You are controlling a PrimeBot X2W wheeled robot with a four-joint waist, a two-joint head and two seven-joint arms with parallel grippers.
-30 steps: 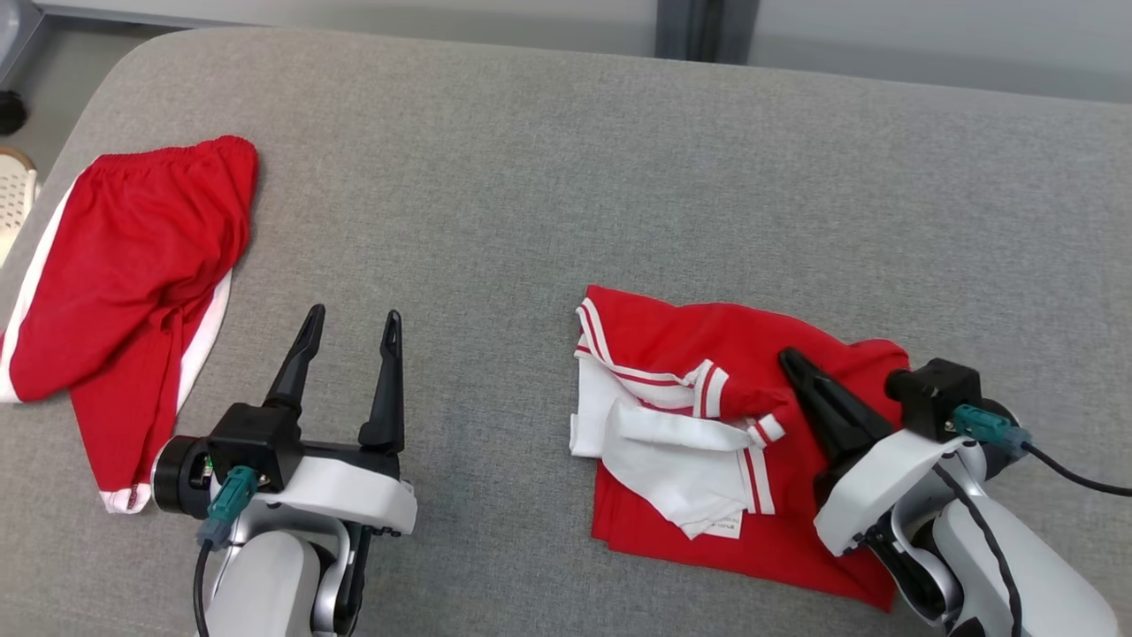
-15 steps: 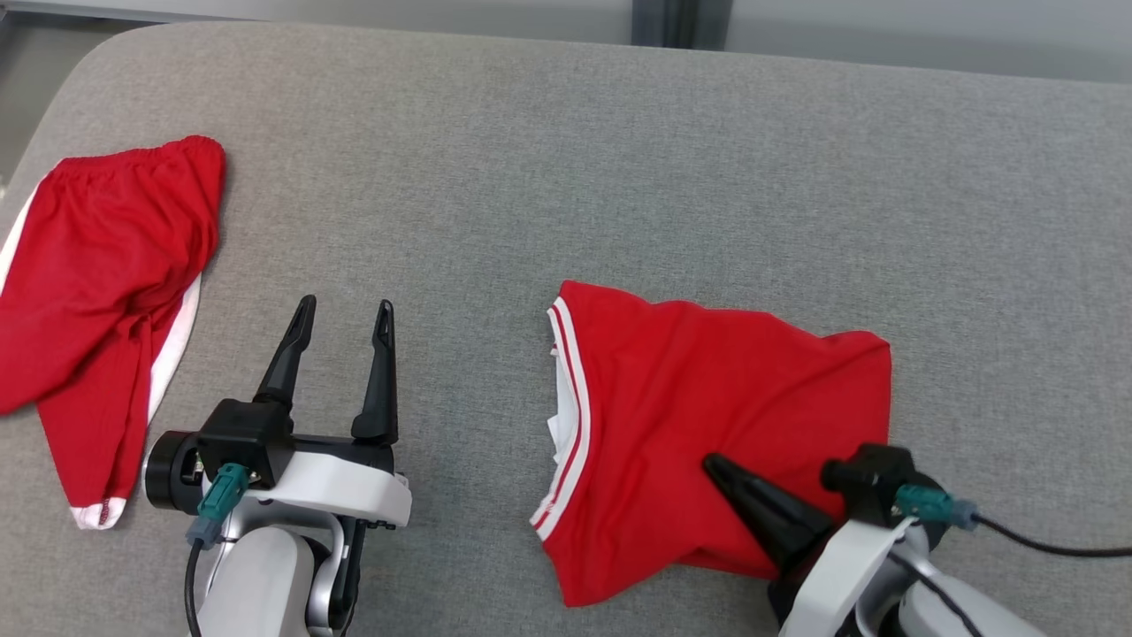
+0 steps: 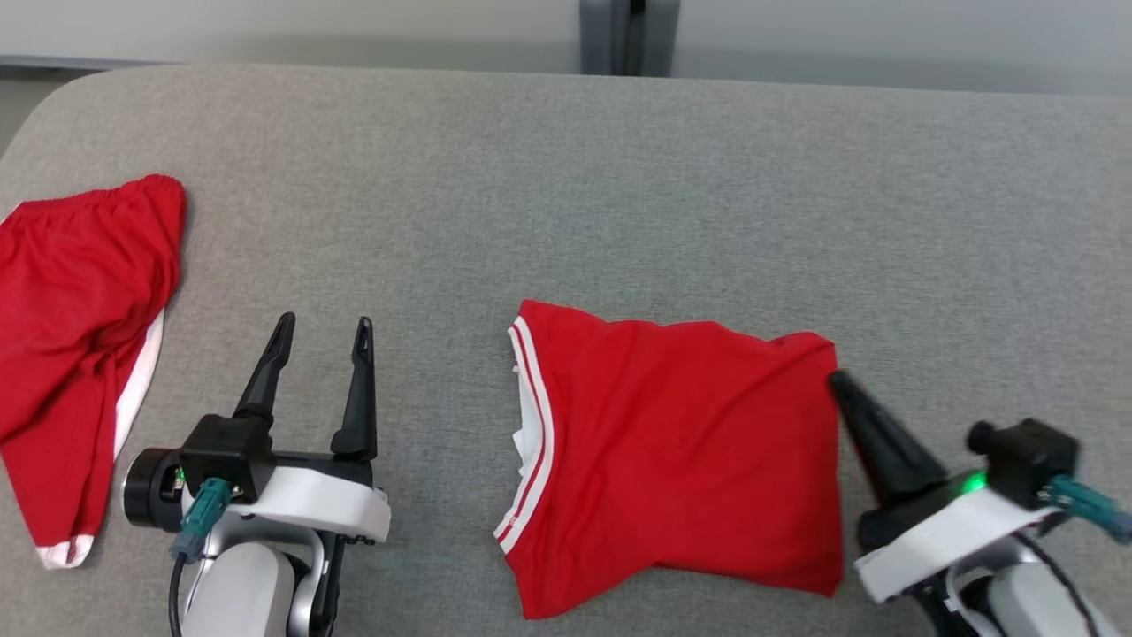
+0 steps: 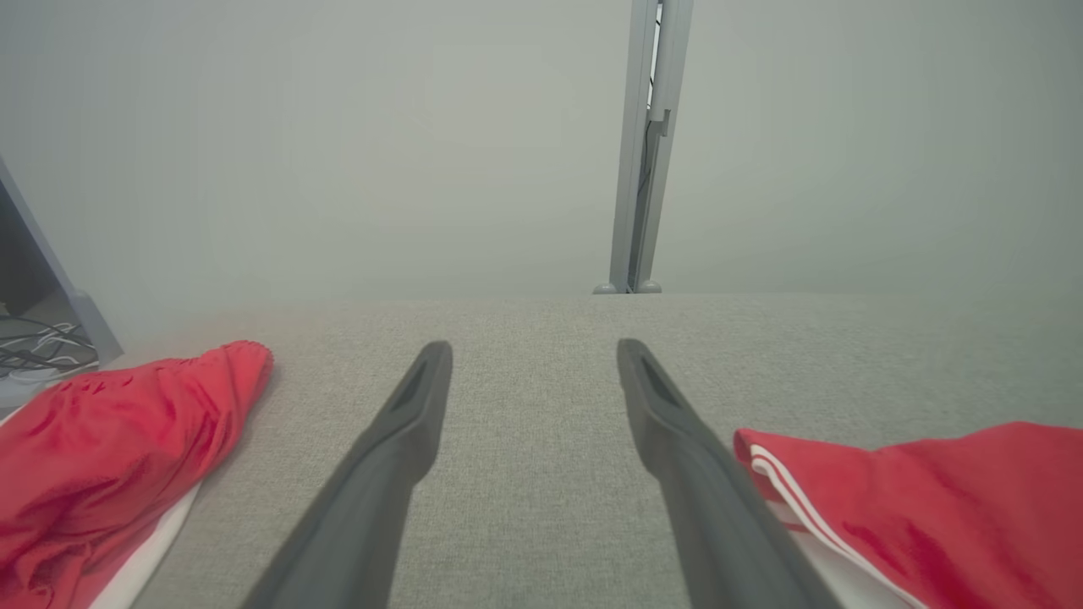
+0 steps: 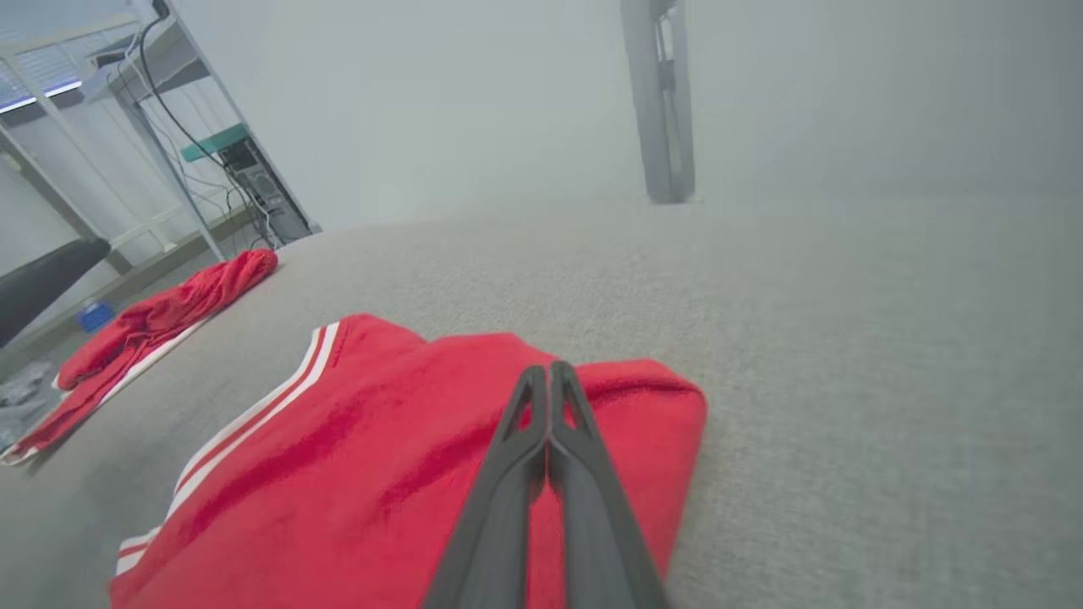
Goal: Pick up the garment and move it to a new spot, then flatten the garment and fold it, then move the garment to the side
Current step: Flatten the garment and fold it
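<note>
Lying folded at lower centre of the head view: garment (image 3: 681,460), red, white-striped edge toward frame left, on the grey worktop (image 3: 619,177). Change: a second ago its white lining and label lay exposed; now a single red layer covers them, leaving a near-square packet. Right claw (image 3: 838,380), fingers pressed together and holding nothing, earlier across the cloth, now points at the packet's upper right corner. Left claw (image 3: 324,323), spread wide, idle at lower left. Red shorts (image 3: 71,336), far left, apart. Judgement: fold looks complete; shifting the packet aside remains.
</note>
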